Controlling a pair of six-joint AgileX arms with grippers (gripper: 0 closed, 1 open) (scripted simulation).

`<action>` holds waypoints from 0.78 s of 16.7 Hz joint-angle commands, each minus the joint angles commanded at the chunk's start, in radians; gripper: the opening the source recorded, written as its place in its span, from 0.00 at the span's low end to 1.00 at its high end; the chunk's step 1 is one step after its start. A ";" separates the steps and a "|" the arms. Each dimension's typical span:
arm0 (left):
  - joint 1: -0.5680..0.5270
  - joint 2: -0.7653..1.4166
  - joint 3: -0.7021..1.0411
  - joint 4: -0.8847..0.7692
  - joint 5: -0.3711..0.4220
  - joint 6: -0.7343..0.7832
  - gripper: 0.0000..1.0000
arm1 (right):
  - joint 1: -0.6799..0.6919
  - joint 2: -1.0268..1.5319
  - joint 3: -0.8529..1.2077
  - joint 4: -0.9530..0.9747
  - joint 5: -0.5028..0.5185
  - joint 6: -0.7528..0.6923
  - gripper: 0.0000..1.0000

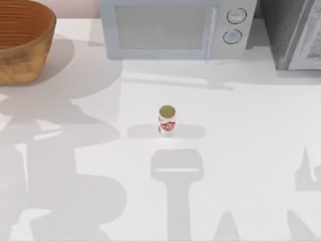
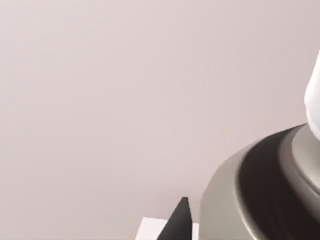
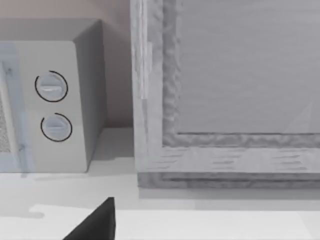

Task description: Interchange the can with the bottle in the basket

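Shadows of the two arms are cast across the lower part of the top view on the white counter [image 1: 251, 125], but how far either gripper is opened, or whether anything is held, cannot be told. A dark finger tip of the left gripper [image 2: 177, 222] is seen at the bottom edge of the left wrist view against a blank wall, and a dark tip of the right gripper [image 3: 95, 222] at the bottom edge of the right wrist view.

Farther in, at the centre of the top view, the can [image 1: 166, 120] is stood upright and alone on the counter, well apart from everything else. At the upper left of the frame the basket [image 1: 30, 55] is cut by the edge, so its inside is only partly seen and the bottle cannot be made out.

At the top centre a microwave [image 1: 173, 27] is placed, and at the upper right a grey framed cabinet [image 1: 296, 35].

Several risks are judged from this. The narrow, upright can could be tipped by an off-centre approach. The bottle must be reached over the high basket wall, so the rim could be struck or the basket dragged. If both arms are sent toward the basket together, a collision could be caused.
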 joint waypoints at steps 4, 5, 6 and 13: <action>-0.072 -0.002 0.228 -0.276 -0.001 0.001 0.00 | 0.000 0.000 0.000 0.000 0.000 0.000 1.00; -0.094 0.002 0.278 -0.338 -0.001 0.000 0.00 | 0.000 0.000 0.000 0.000 0.000 0.000 1.00; -0.116 0.008 0.323 -0.395 -0.001 0.000 0.00 | 0.000 0.000 0.000 0.000 0.000 0.000 1.00; -0.207 0.043 0.480 -0.592 0.002 -0.005 0.00 | 0.000 0.000 0.000 0.000 0.000 0.000 1.00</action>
